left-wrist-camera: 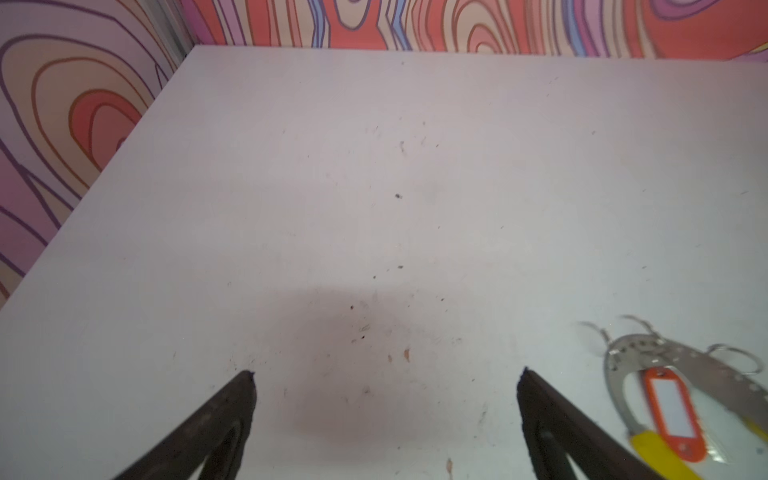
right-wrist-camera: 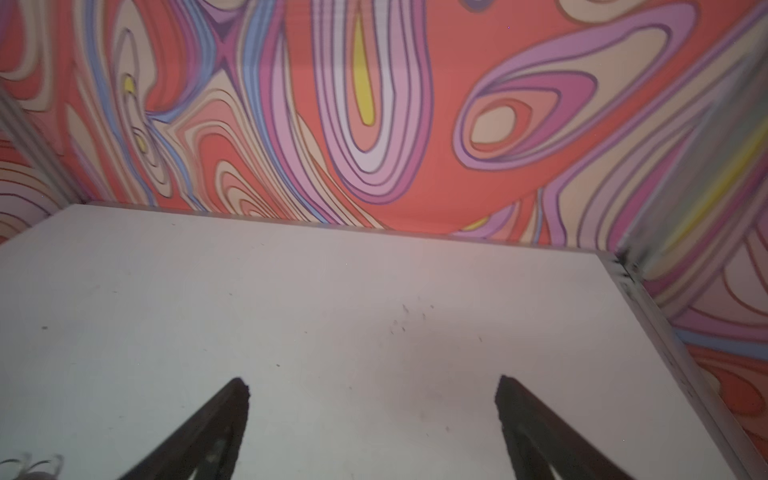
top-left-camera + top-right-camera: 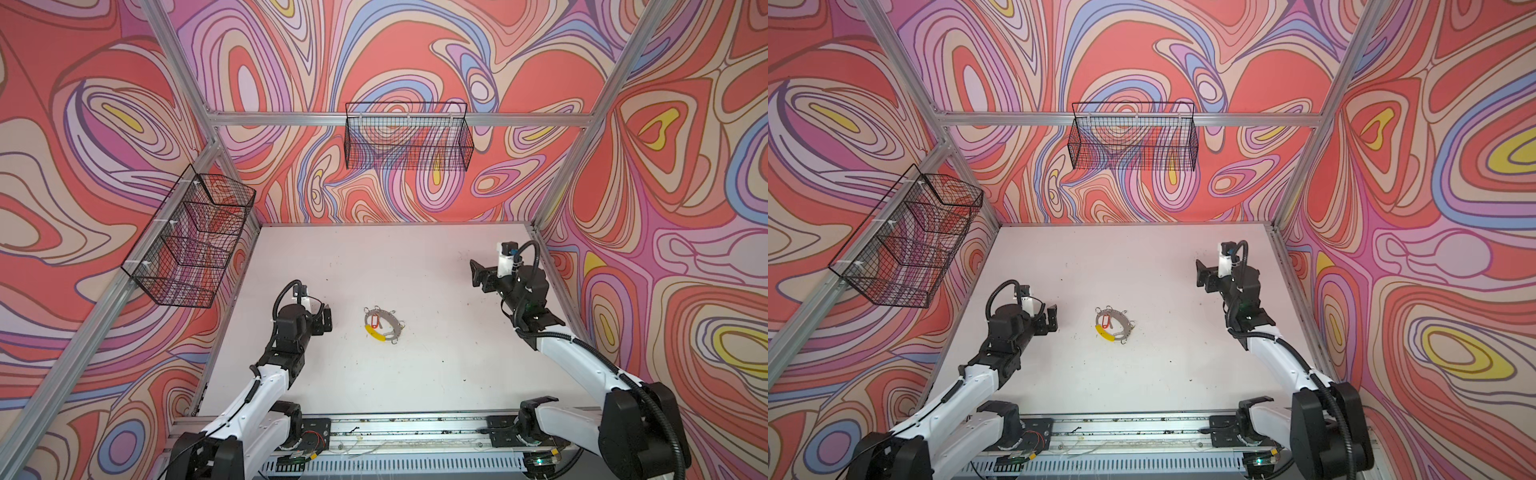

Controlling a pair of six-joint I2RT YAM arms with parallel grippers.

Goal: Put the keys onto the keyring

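**mo:** both hands are empty; the left gripper has its jaws wide apart, near the keyring but not touching; the right gripper is spread wide too, well off toward the far right side; the keyring lies flat mid table, with the red tag inside its loop.

**jb:** looks like a fresh approach to me; I'd pin the rim with one hand, take the tag by its edges from above, and go slow at the wire loops; the keys themselves are too small to make out; the yellow piece is cut off in the left wrist view, maybe a second tag, maybe part of the ring; can't tell if anything's threaded on.
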